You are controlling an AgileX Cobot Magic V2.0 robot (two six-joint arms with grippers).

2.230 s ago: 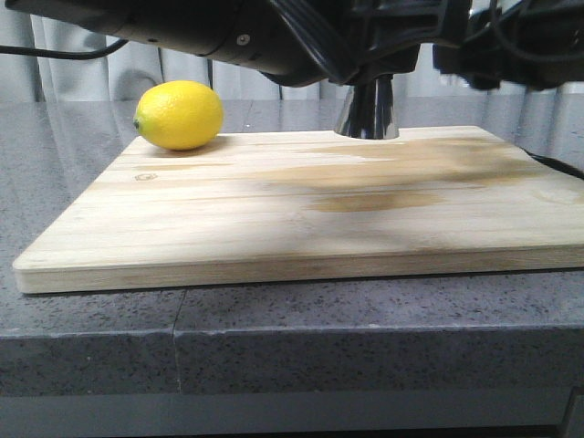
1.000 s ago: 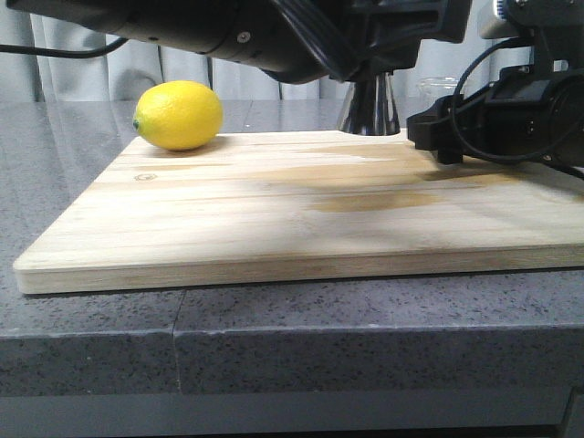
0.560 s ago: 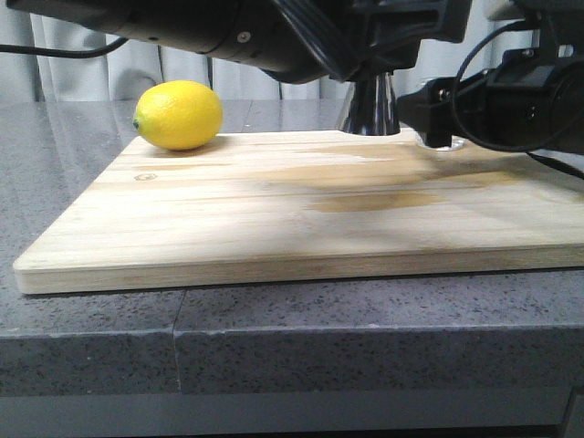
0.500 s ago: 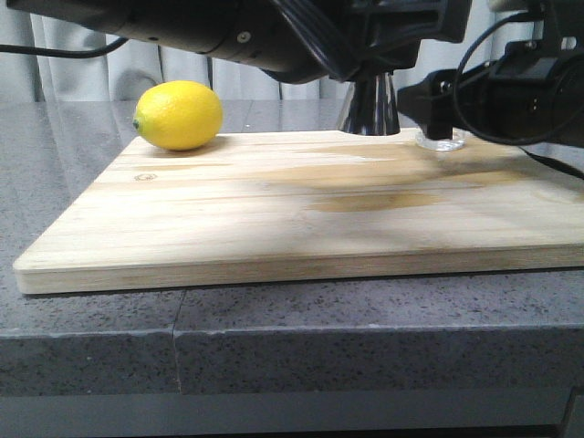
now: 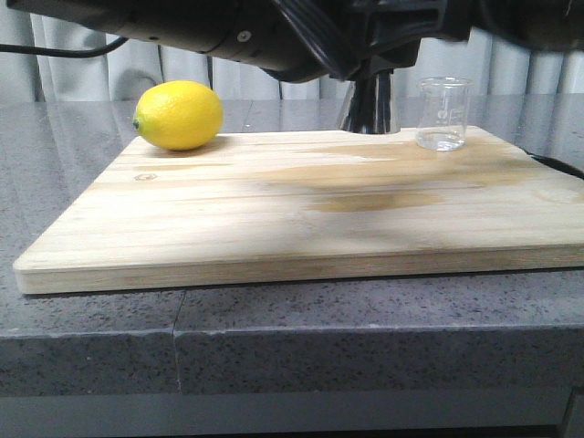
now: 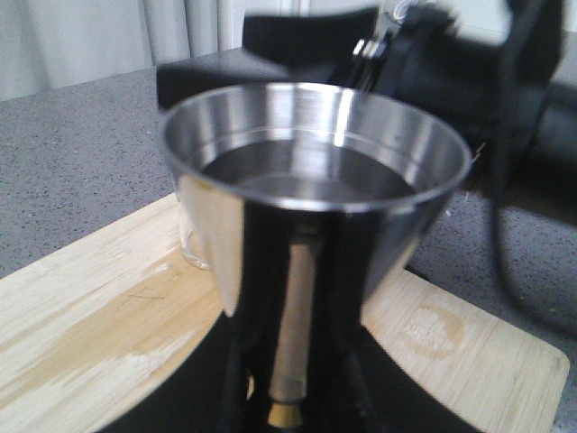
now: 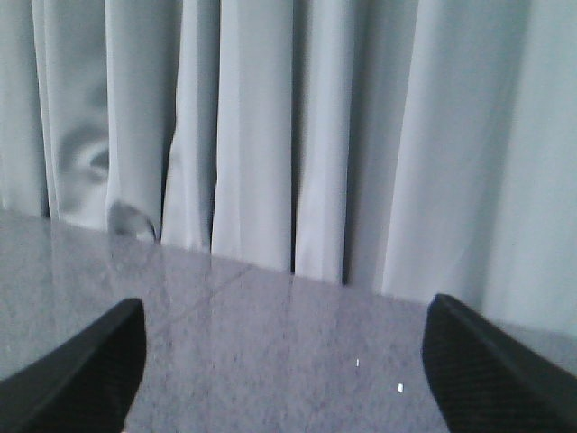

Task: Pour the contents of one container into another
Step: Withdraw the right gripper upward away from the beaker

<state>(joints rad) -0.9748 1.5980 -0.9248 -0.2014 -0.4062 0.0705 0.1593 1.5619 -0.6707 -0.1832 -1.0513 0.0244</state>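
We see the beaker (image 5: 443,113) upright on the far right part of the wooden board (image 5: 301,210), free of any grip. Just beside it stands the steel jigger (image 6: 315,216) — our left fingers (image 6: 297,397) hold its waist, liquid inside. Right fingers (image 7: 288,361) spread wide, holding nothing. Lemon (image 5: 179,115) sits far left.

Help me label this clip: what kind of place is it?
Probably a staged bar or kitchen counter: wooden cutting board on grey speckled stone, a yellow lemon, steel jigger, pale curtains behind.
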